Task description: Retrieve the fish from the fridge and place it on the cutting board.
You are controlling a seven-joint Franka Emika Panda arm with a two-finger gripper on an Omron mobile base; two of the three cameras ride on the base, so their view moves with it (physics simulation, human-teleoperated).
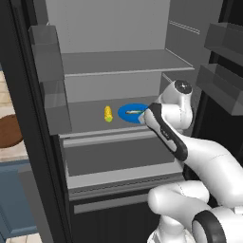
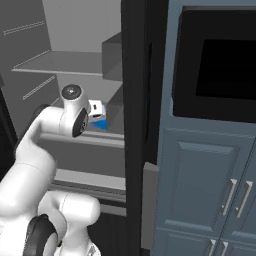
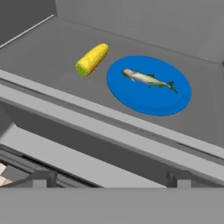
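Note:
The fridge stands open, its grey shelves in sight. A slim grey-silver fish lies on a round blue plate on the middle shelf, also seen as the fish in the left base view. My gripper is open, its fingertips wide apart with nothing between them. It hovers in front of the shelf edge, short of the plate. My hand sits just right of the plate. The dark brown cutting board lies on the counter left of the fridge.
A yellow corn cob lies on the same shelf left of the plate. A drawer front juts out below the shelf. Door bins flank the opening. Blue-grey cabinets and a dark oven stand right of the fridge.

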